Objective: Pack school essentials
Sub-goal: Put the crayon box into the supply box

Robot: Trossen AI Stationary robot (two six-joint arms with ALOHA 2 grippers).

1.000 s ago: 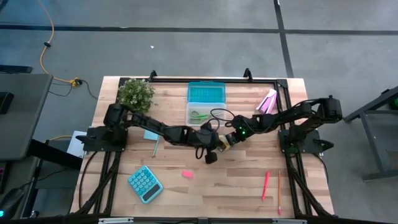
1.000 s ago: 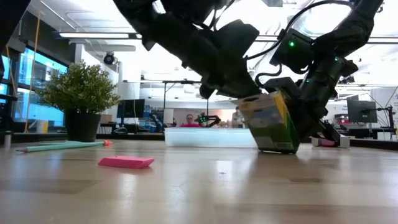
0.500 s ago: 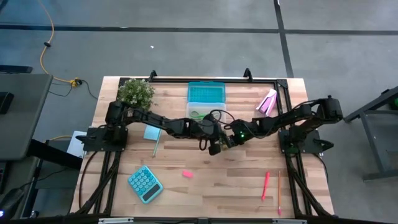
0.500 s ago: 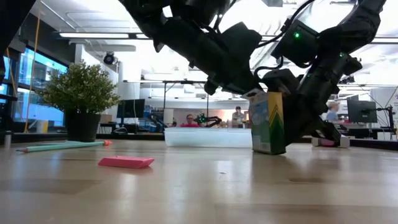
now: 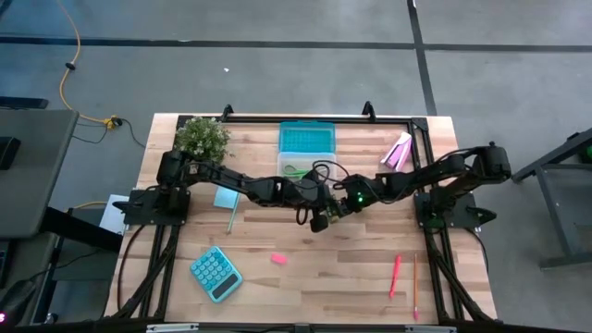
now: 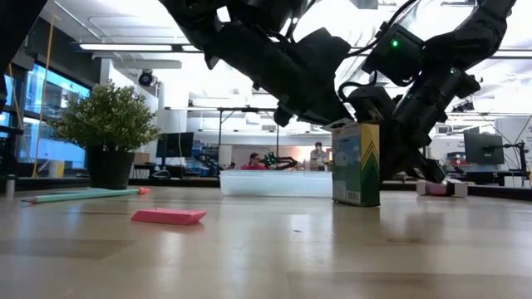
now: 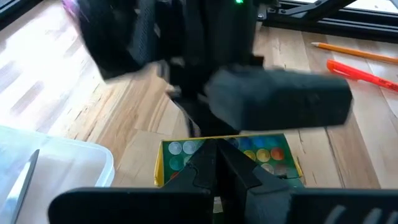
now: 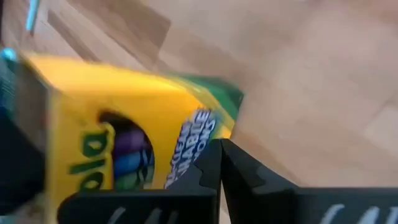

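Your crayon box (image 6: 356,163) now stands upright on the table (image 6: 266,249), where a second ago it leaned tilted. The left arm has drawn in slightly toward the clear case (image 5: 298,169), carrying the left gripper (image 5: 319,220) closer to it.

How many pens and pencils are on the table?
3: a teal pen lying by the note pad on the left, and a pink-red pen beside a thin pencil at front right. The arms may hide more.
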